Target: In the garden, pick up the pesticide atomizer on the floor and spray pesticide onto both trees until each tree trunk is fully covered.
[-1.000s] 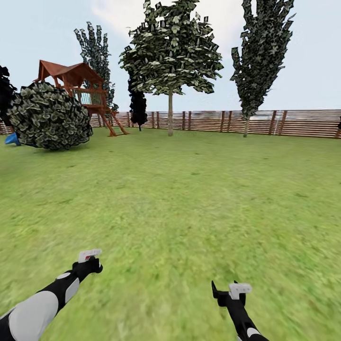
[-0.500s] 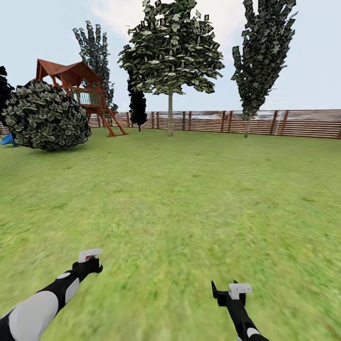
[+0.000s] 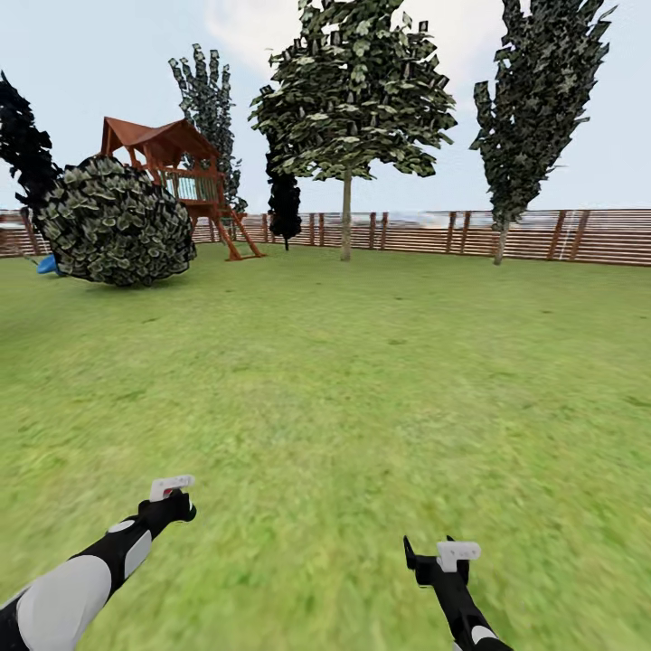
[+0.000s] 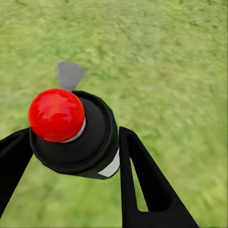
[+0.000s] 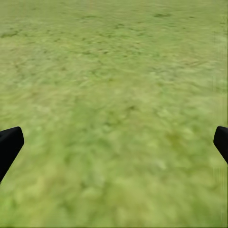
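Right, got the pesticide atomizer [image 4: 92, 142] clamped between the fingers of the left tool [image 4: 73, 137], red cap toward the wrist camera, white label patch at the lower edge of the dark body. Looks seated squarely, not hanging by an edge. In the head view, riding low over the lawn [image 3: 362, 380] on the left tool [image 3: 172, 488]. Can't read the bottle itself from up there.

Right tool [image 5: 114, 142] spread wide, holding nothing, only grass between the fingers. Same story in the head view [image 3: 443, 551]: low and idle.

Judging this as transit: pickup done, no spraying yet, nothing within reach.

For the drive:
- Aim at the tree [image 3: 353, 90] with the bare tree trunk [image 3: 345, 217], straight ahead, just in front of the fence [image 3: 434, 231].
- Steer clear of the round bush [image 3: 113, 221] and the playhouse [image 3: 172, 163] off to the left. Not targets.
- Treat the tall tree [image 3: 542, 99] at the right as unconfirmed. Short bare stem near the fence, but can't tell from here whether it qualifies.
- Hold grip force constant, no wrist swings while rolling, to avoid slipping the bottle.
- Stop near enough that the nozzle faces bark, not fence.
- Raise the left arm only after stopping, then sweep the trunk base to top.
- Park the right arm tucked, away from the spray line.
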Controlling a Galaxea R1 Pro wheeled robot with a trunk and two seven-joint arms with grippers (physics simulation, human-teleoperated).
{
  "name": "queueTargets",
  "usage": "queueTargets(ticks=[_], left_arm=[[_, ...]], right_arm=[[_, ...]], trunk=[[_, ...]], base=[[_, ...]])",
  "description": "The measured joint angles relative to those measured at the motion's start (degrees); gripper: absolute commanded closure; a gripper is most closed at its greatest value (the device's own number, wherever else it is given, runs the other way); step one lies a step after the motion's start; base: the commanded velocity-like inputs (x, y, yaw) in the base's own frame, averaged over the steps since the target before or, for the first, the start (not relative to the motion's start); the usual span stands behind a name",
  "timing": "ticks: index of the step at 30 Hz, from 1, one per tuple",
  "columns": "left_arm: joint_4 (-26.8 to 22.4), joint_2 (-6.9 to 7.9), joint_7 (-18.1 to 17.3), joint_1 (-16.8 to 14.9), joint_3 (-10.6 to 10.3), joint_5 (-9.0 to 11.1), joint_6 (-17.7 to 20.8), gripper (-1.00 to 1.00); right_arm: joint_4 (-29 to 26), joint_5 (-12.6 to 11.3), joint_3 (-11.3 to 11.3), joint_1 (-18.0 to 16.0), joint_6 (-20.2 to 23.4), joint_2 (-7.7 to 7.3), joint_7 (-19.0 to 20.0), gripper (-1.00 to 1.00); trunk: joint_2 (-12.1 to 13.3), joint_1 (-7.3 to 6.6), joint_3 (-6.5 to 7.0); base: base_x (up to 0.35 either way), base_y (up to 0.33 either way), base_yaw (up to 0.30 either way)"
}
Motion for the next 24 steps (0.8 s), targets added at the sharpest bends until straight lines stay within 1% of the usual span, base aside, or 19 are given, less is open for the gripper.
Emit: queueTargets(ticks=[8,14,24], left_arm=[[0.0,0.0,0.0,0.0,0.0,0.0,0.0,1.0],[0.0,0.0,0.0,0.0,0.0,0.0,0.0,1.0],[0.0,-0.01,0.0,0.0,0.0,0.0,0.0,1.0]], right_arm=[[0.0,0.0,0.0,0.0,0.0,0.01,0.0,-1.0],[0.0,0.0,0.0,0.0,0.0,0.04,0.0,-1.0],[0.0,0.0,0.0,0.0,0.0,0.0,0.0,-1.0]], trunk=[[0.0,0.0,0.0],[0.0,0.0,0.0],[0.0,0.0,0.0]], base=[[0.338,0.0,0.005],[0.338,0.0,0.143],[0.338,0.0,0.006]])
